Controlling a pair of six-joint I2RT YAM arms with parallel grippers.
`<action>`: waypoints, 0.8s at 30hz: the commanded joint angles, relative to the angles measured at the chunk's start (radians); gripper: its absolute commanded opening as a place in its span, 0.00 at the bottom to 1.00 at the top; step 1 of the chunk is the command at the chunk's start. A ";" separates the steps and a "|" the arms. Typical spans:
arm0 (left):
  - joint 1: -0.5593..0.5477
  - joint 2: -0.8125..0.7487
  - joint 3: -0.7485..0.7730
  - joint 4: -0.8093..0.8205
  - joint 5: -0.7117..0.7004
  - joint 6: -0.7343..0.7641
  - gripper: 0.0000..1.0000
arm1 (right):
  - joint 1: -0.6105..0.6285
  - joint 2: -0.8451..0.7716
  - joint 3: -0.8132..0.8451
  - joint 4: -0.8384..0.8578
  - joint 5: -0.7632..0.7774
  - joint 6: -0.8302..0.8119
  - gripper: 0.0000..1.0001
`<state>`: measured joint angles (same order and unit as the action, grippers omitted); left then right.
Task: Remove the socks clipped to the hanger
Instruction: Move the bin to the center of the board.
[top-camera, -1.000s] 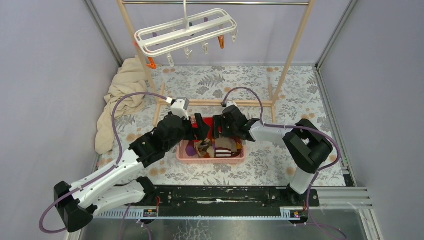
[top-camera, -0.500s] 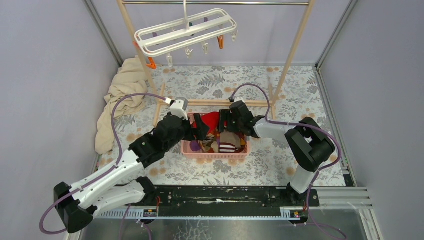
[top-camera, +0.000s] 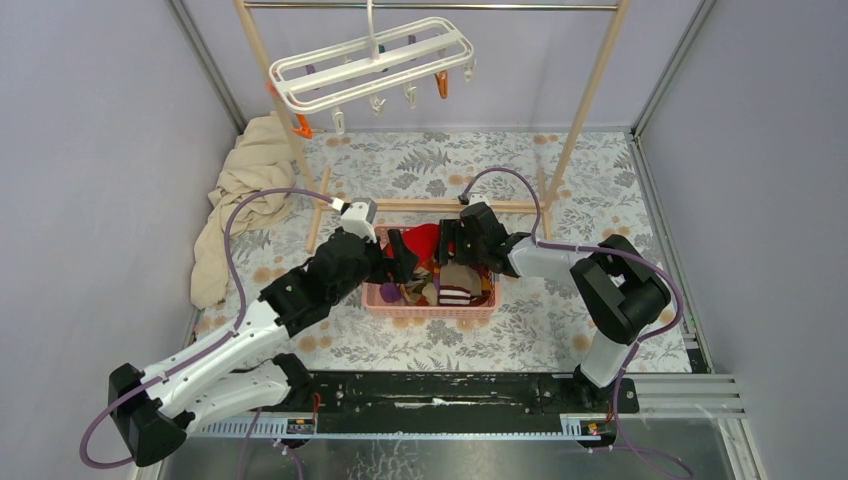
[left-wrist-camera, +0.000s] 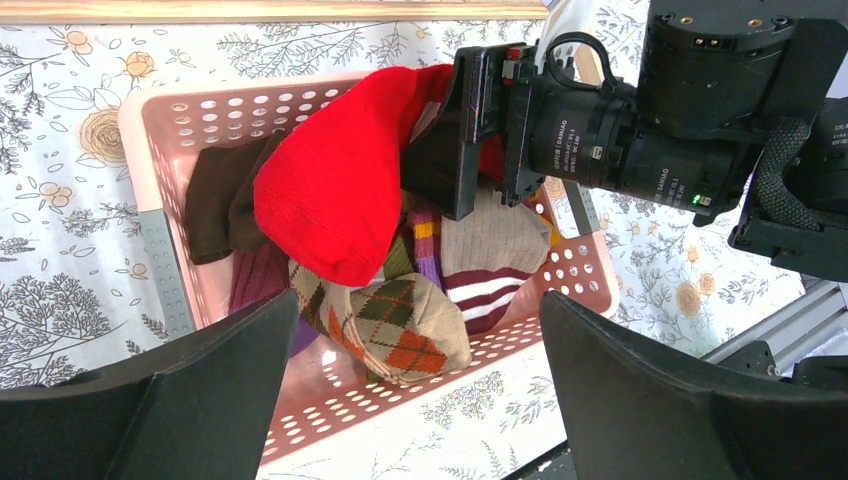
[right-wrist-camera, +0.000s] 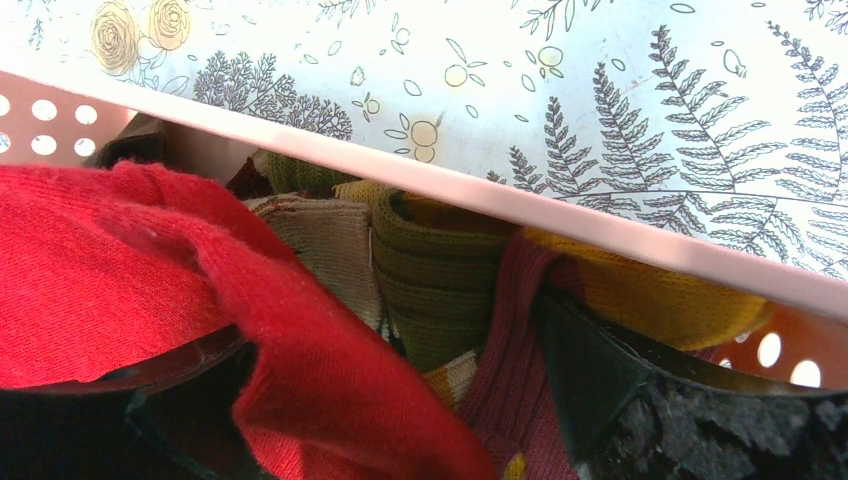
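The white hanger (top-camera: 370, 62) hangs from the metal rail at the back, and no socks show on its clips. Several socks lie in a pink basket (top-camera: 428, 305): an argyle one (left-wrist-camera: 405, 325), a striped one (left-wrist-camera: 490, 290), olive (right-wrist-camera: 440, 270) and maroon (right-wrist-camera: 520, 380). My right gripper (top-camera: 447, 243) is low over the basket's far side, jaws apart (right-wrist-camera: 400, 330). A red sock (left-wrist-camera: 335, 185) is draped over its left finger. My left gripper (top-camera: 402, 255) hovers open and empty over the basket's near left side (left-wrist-camera: 420, 300).
A beige cloth (top-camera: 240, 200) lies heaped at the left wall. The wooden rack's posts (top-camera: 585, 95) and its base bar (top-camera: 420, 206) stand just behind the basket. A floral mat (top-camera: 600, 180) covers the table.
The right gripper pulled back and right a second ago, and the red sock came into sight on its finger. The basket shifted slightly with it. Almost no motion in the last half second.
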<state>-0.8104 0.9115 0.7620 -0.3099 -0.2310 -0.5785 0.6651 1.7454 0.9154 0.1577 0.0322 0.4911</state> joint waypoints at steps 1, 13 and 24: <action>0.008 -0.007 -0.010 0.020 -0.001 -0.010 0.98 | -0.024 -0.013 -0.023 -0.040 0.015 -0.004 0.88; 0.027 0.001 -0.019 0.017 0.001 -0.008 0.98 | -0.114 -0.023 -0.029 -0.039 -0.020 -0.021 0.88; 0.133 0.089 -0.030 0.107 0.063 0.014 0.98 | -0.150 -0.044 -0.018 -0.053 -0.028 -0.041 0.88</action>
<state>-0.7166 0.9512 0.7391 -0.2905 -0.2005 -0.5842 0.5430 1.7206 0.8928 0.1524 -0.0040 0.4767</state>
